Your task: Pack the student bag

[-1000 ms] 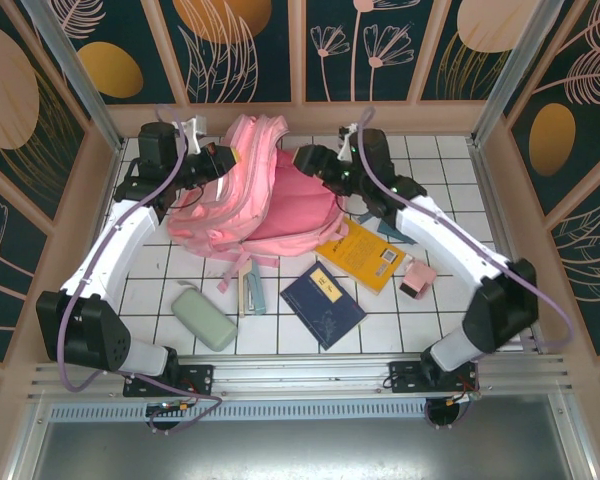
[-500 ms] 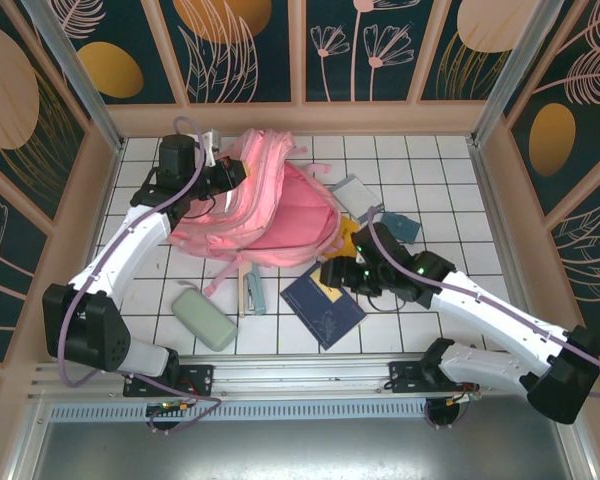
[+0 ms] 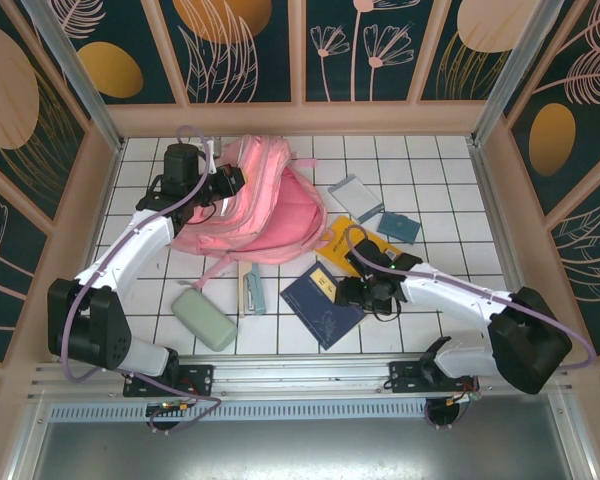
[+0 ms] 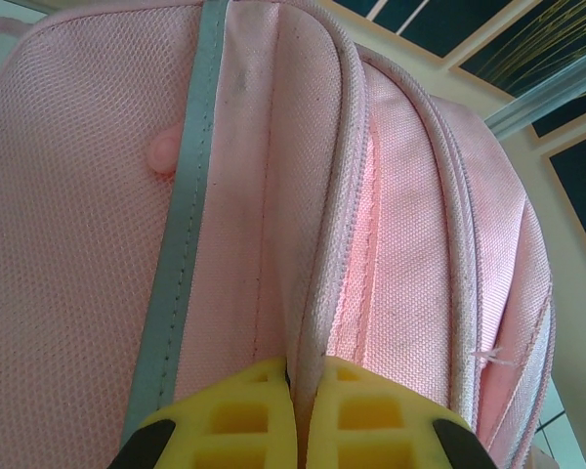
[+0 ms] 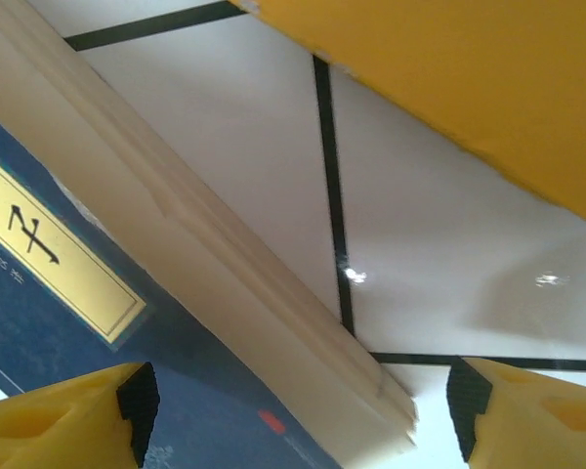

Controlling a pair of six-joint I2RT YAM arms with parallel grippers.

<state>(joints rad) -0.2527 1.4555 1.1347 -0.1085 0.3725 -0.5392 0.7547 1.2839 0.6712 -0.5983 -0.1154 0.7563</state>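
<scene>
Robot test cell: floral panels (image 3: 360, 50) around white tiled table (image 3: 450, 170); aluminium mounting rail (image 3: 300, 372) along table's near edge.

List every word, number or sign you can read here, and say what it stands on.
"子", as far as it can be made out: yellow label on the dark blue book.
Smaller print on that label: too blurred to read.
Yellow book: cover print too small to read.
Student bag: none legible.

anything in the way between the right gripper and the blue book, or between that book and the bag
Nothing visible. The right gripper is open with its fingers either side of the blue book's edge, and just bare tile separates that book from the student bag. The yellow book lies aside.
</scene>
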